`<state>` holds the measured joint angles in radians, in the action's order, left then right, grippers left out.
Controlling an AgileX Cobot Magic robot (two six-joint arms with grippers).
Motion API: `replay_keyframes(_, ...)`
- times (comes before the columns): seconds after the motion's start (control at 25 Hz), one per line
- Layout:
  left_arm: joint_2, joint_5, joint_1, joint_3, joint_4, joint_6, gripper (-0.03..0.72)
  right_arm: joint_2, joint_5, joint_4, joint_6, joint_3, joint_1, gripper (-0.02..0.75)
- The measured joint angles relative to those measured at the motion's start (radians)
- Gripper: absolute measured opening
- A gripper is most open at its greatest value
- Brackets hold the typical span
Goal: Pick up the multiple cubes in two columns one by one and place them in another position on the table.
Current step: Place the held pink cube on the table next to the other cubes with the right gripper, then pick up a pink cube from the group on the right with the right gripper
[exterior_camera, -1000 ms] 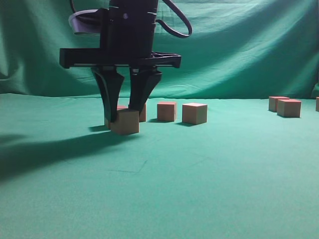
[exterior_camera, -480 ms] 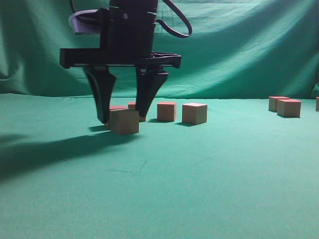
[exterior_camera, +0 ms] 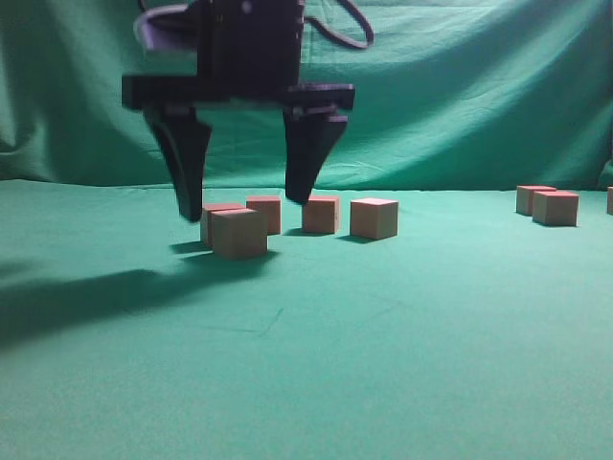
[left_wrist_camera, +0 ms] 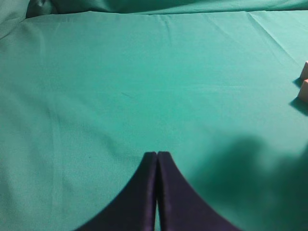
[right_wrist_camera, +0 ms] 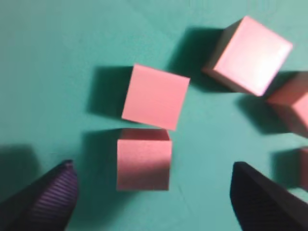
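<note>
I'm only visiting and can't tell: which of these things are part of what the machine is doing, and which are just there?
Part of the job:
- cubes near the arm
- cubes far right
- table
- right gripper, open above the cubes

Just there:
- green curtain
- left gripper, shut, away from the cubes

My motion-blurred right gripper [exterior_camera: 244,201] hides part of the rear cubes [exterior_camera: 265,213]; a cube [exterior_camera: 610,199] at three o'clock is cropped.

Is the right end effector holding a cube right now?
No, the right end effector stands wide open above the nearest cube, which sits on the table untouched.
</note>
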<state>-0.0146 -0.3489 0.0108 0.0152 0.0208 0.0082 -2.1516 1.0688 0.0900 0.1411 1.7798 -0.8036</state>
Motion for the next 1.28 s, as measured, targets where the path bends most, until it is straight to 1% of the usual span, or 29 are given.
replay_keyframes(0.2,0.0,0.0,0.0,0.0,0.0,0.0,0.0,0.06,0.121,0.01,-0.038,0.117,0.0,0.613)
replay_keyframes(0.32,0.0,0.0,0.0,0.0,0.0,0.0,0.0,0.121,0.157,0.061,-0.065,0.161,0.002,0.613)
replay_keyframes(0.4,0.0,0.0,0.0,0.0,0.0,0.0,0.0,0.167,0.165,0.111,-0.07,0.166,0.02,0.613)
replay_keyframes(0.48,0.0,0.0,0.0,0.0,0.0,0.0,0.0,0.216,0.169,0.129,-0.066,0.166,0.053,0.613)
replay_keyframes(0.56,0.0,0.0,0.0,0.0,0.0,0.0,0.0,0.265,0.173,0.128,-0.061,0.166,0.1,0.613)
replay_keyframes(0.68,0.0,0.0,0.0,0.0,0.0,0.0,0.0,0.347,0.177,0.099,-0.057,0.166,0.196,0.613)
replay_keyframes(0.8,0.0,0.0,0.0,0.0,0.0,0.0,0.0,0.437,0.179,0.083,-0.057,0.119,0.297,0.613)
replay_keyframes(0.96,0.0,0.0,0.0,0.0,0.0,0.0,0.0,0.518,0.181,0.082,-0.057,-0.033,0.444,0.613)
replay_keyframes(1.0,0.0,0.0,0.0,0.0,0.0,0.0,0.0,0.533,0.181,0.082,-0.055,-0.082,0.476,0.563)
replay_keyframes(1.04,0.0,0.0,0.0,0.0,0.0,0.0,0.0,0.543,0.181,0.081,-0.05,-0.123,0.513,0.551)
replay_keyframes(1.12,0.0,0.0,0.0,0.0,0.0,0.0,0.0,0.552,0.163,0.075,-0.038,-0.219,0.577,0.558)
replay_keyframes(1.28,0.0,0.0,0.0,0.0,0.0,0.0,0.0,0.552,0.074,0.047,-0.03,-0.378,0.69,0.558)
